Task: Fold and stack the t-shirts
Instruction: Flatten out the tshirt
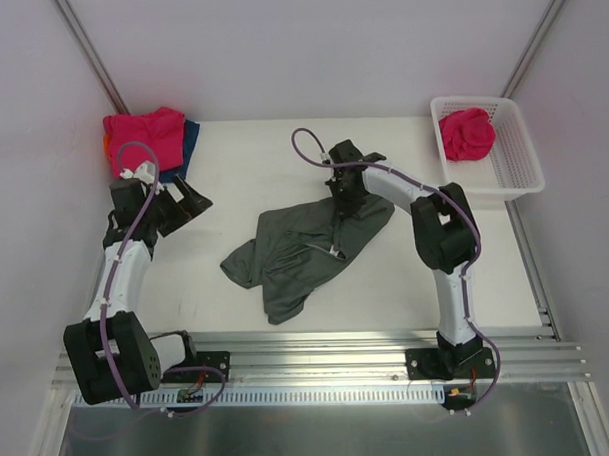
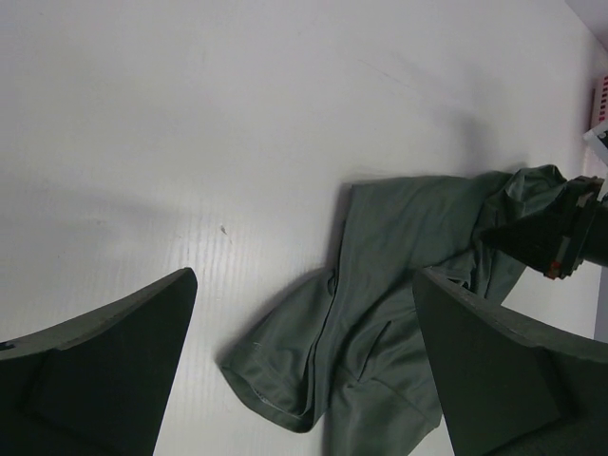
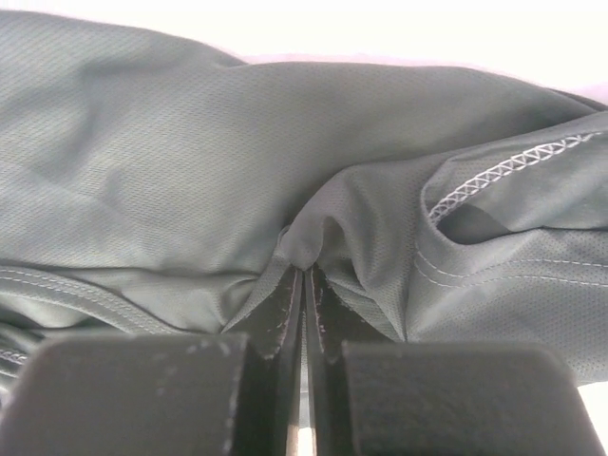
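Observation:
A crumpled dark grey t-shirt (image 1: 305, 250) lies in the middle of the white table. My right gripper (image 1: 346, 200) is down on its far right end, shut on a pinched fold of the grey cloth (image 3: 304, 249). In the left wrist view the same shirt (image 2: 399, 313) lies ahead with one sleeve towards me. My left gripper (image 1: 189, 206) hovers open over bare table to the left of the shirt, nothing between its fingers (image 2: 104, 370). A pink t-shirt (image 1: 143, 134) lies on top of a pile at the far left corner, with blue cloth (image 1: 188, 142) and an orange edge under it.
A white lattice basket (image 1: 513, 176) stands at the far right and holds another bright pink t-shirt (image 1: 467, 134). Metal rails (image 1: 320, 373) run along the near edge of the table, and white walls close in the back and sides.

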Available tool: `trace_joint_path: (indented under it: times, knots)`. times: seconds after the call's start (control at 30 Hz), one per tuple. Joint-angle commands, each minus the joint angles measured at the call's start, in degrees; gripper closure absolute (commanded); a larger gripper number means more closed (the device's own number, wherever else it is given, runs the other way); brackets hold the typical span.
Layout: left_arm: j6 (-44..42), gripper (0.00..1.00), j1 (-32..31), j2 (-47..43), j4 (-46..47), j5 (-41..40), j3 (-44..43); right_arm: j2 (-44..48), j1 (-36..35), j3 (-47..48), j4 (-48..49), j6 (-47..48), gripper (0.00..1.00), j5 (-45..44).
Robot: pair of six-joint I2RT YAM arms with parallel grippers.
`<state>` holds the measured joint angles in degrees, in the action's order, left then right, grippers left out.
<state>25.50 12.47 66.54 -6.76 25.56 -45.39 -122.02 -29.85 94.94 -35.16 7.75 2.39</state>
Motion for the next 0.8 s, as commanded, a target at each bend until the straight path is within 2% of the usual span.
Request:
trace_joint_path:
  times: [0.0,0.17,0.5,0.77]
  knots:
    - [-4.4,0.01,0.1,2.8,-1.5,4.7,-1.6,2.7,1.0,2.1,-0.2,0.2,0.99,-0.3]
    - [-6.8,0.01,-1.1,8.8,-1.9,4.7,-3.0,7.4,2.2,2.8,-0.8,1.3,0.99,-1.1]
    - [-9.0,0.01,-6.1,20.4,-2.6,4.7,-11.8,17.6,2.4,13.1,-0.4,7.7,0.99,-1.0]
    - [-10.8,0.01,-11.4,27.6,-5.8,4.6,-21.8,25.9,3.1,8.2,0.5,9.0,0.99,-4.1]
